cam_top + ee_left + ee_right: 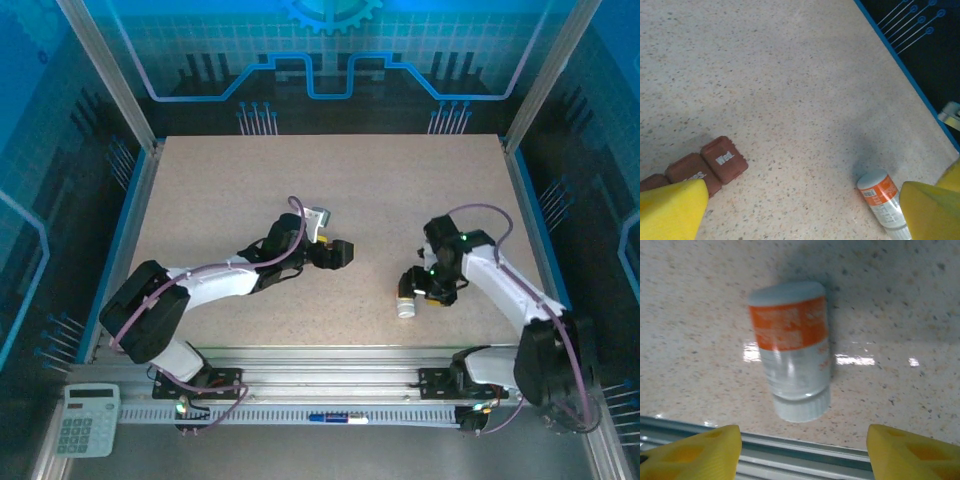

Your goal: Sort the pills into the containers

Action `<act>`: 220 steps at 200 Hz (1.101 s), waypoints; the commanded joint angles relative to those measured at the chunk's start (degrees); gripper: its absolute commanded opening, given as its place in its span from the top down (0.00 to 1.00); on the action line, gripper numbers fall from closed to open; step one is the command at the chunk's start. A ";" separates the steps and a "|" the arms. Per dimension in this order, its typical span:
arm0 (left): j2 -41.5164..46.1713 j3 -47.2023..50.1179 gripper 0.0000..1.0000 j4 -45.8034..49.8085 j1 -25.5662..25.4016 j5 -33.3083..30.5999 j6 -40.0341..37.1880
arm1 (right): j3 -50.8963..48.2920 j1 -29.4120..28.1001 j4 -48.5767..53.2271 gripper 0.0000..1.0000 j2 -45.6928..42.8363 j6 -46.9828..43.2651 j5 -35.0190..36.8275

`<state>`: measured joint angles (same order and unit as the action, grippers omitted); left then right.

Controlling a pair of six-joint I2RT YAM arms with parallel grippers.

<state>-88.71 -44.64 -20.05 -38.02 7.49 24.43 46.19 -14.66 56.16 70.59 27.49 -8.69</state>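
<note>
The containers point(705, 167) are a dark reddish-brown strip of square lidded compartments, lying at the lower left of the left wrist view with its end box marked "Wed". My left gripper point(800, 217) is open, and one yellow finger point(672, 210) covers part of the strip. A clear pill bottle point(790, 350) with an orange label and a white cap lies on the table, cap toward the near rail. It also shows as the bottle point(882, 197) and the bottle point(406, 303). My right gripper point(802, 455) is open just short of the cap, holding nothing. The pills are out of view.
The speckled table point(330, 180) is bounded by a blue edge and metal posts. An aluminium rail point(800, 452) runs along the near edge right beside the bottle. A calculator point(85, 420) lies off the table at the front left. The left gripper point(338, 255) is mid-table and the right gripper point(420, 287) is at the front right of the table.
</note>
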 commanded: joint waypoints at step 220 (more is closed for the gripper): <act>10.09 -0.46 0.01 10.02 -0.57 -10.56 -7.70 | -8.12 -19.00 -40.74 0.24 5.57 20.09 -10.72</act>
<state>-80.62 -44.62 -11.60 -38.11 -1.13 18.83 34.76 -33.10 20.23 74.87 48.05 -15.90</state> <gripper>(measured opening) 0.990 0.759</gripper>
